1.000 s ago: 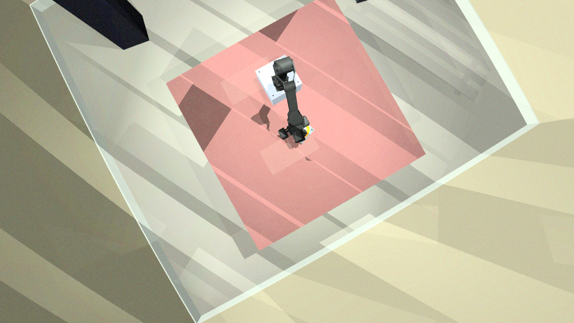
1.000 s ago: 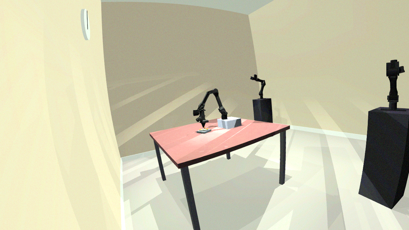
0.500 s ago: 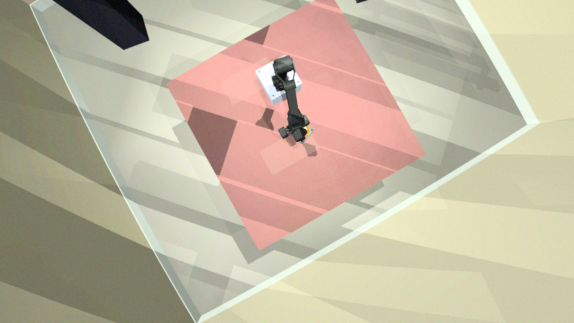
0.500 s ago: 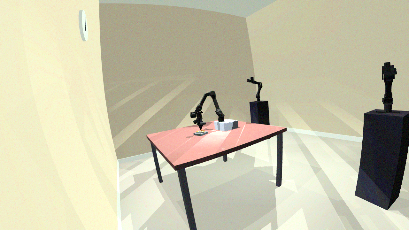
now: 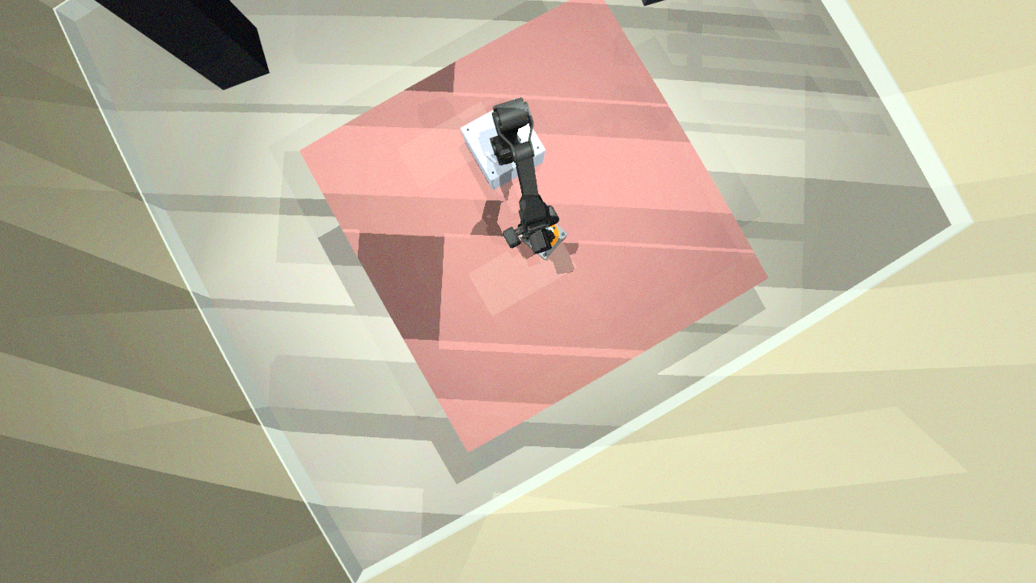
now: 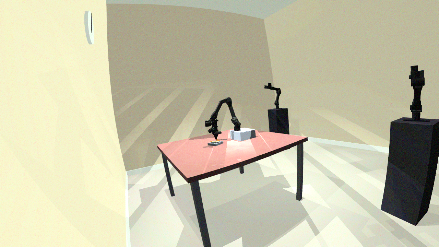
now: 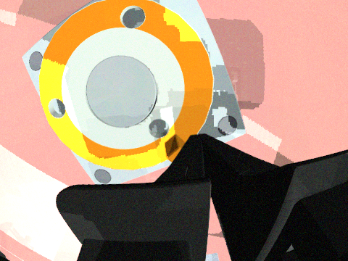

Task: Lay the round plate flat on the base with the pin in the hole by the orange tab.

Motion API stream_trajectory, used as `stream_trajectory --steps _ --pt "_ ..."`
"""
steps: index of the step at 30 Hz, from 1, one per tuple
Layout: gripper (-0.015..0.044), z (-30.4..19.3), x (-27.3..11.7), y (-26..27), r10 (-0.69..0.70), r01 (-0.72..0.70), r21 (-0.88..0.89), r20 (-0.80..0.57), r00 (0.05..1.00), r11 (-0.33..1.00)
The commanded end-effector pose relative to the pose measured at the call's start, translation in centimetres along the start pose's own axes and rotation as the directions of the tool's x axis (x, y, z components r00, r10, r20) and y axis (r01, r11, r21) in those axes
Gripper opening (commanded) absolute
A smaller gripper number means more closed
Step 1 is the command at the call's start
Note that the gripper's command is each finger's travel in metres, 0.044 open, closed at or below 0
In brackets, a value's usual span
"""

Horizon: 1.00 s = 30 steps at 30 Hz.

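Gripper (image 7: 180, 146) tips together, empty, pressing plate (image 7: 199, 77) rim just ahead. Risk: tip slips off rim, or overshoots, so hole (image 7: 158, 127) misses pin.

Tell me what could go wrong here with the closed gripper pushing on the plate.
The shut gripper sits at the round plate rim's edge, so it may slip off. Pushing too far could carry the hole past the pin, which I cannot see. Pressing down might jam the plate on the post.
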<state>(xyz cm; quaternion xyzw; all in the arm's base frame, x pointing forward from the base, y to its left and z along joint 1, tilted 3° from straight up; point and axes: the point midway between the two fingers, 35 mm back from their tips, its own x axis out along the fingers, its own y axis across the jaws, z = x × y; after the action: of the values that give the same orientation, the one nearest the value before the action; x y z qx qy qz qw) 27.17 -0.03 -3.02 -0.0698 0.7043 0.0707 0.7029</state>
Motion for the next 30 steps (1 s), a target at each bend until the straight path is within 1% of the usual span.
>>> stream_trajectory --steps 1,30 --pt "0.0000 -0.8 0.3 0.4 0.009 -0.009 0.001 -0.017 1.000 1.000" --pt "0.0000 -1.7 0.3 1.8 0.011 -0.011 0.001 -0.018 1.000 1.000"
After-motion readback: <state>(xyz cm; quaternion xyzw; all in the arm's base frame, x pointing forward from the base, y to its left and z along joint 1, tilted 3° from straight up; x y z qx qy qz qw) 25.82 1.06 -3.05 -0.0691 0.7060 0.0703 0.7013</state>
